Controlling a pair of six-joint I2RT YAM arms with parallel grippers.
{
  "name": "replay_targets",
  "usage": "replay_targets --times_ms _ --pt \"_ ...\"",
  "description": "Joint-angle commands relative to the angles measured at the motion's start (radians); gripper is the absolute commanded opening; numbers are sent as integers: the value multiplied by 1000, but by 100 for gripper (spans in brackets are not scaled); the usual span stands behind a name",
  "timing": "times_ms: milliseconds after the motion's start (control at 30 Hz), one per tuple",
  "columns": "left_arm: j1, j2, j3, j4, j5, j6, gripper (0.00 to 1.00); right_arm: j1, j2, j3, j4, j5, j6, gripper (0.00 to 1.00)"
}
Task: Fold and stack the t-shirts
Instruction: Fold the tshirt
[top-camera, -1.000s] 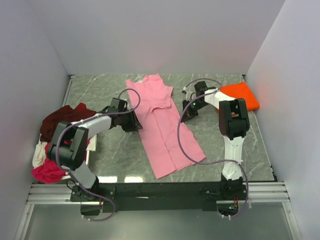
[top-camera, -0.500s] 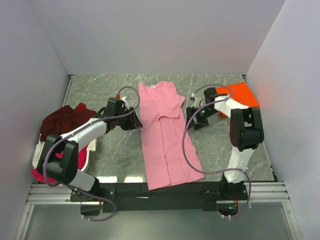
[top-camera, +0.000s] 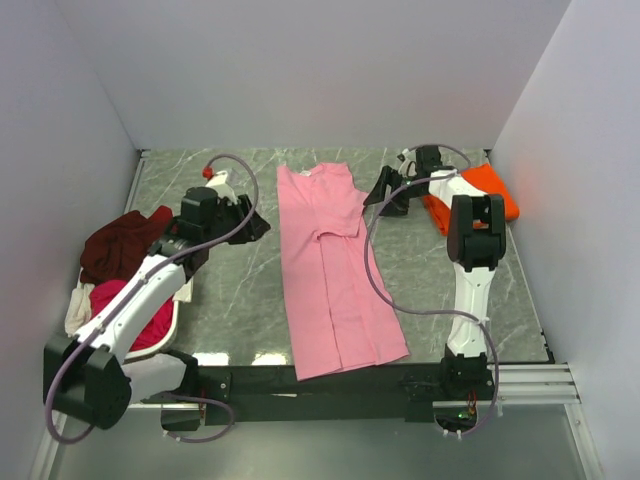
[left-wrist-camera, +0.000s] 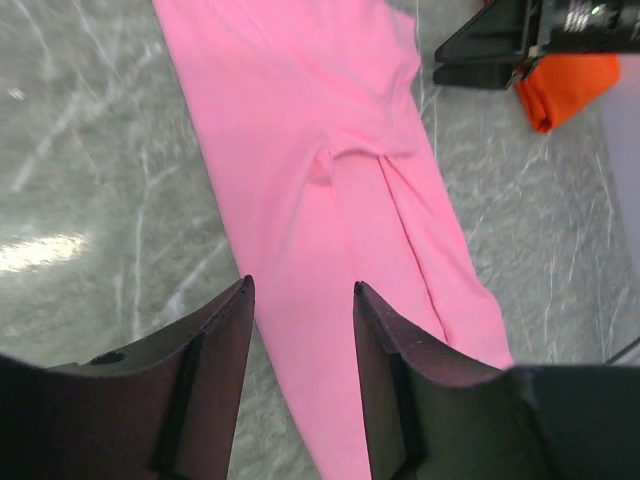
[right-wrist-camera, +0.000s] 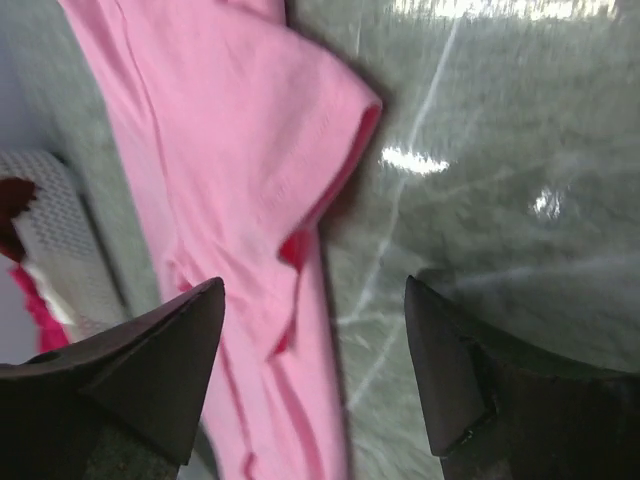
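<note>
Pink shirt (top-camera: 325, 270) flat on table (top-camera: 450, 290) at centre, folded into long narrow strip, collar toward far wall, one sleeve sticking out on right. Left jaws partly parted, empty, just left of strip, clear of cloth. Right jaws wide apart, empty, near sleeve, between pink shirt and orange shirt (top-camera: 480, 192). Orange shirt folded in far right corner. Maroon shirt (top-camera: 120, 240), magenta shirt (top-camera: 125, 298), cream shirt (top-camera: 75, 315) heaped in white basket (top-camera: 183, 290) at left edge.

The pink t-shirt (top-camera: 325, 270) and the orange t-shirt (top-camera: 495, 195) are soft, matt cloth. The counter (top-camera: 240, 290) looks like polished grey-green marble, glossy with light glare. The left fingers (left-wrist-camera: 215, 380) are matt dark plastic.
</note>
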Motion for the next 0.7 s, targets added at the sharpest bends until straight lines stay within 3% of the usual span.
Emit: replay_targets --times_ms 0,33,67,167,533,667 --pt "15 -52 36 -10 -39 36 50 17 38 105 94 107 180 78" --pt "18 -56 41 -20 -41 40 50 19 55 130 91 121 190 76" --pt "23 -61 44 -26 -44 41 50 20 78 195 62 126 201 67" --pt "34 -84 45 -41 -39 45 50 28 165 300 11 143 215 51" --pt "51 -127 45 -64 -42 45 50 54 228 357 -46 239 192 41" --pt "51 -132 50 -69 -42 44 50 66 233 363 -58 236 186 28"
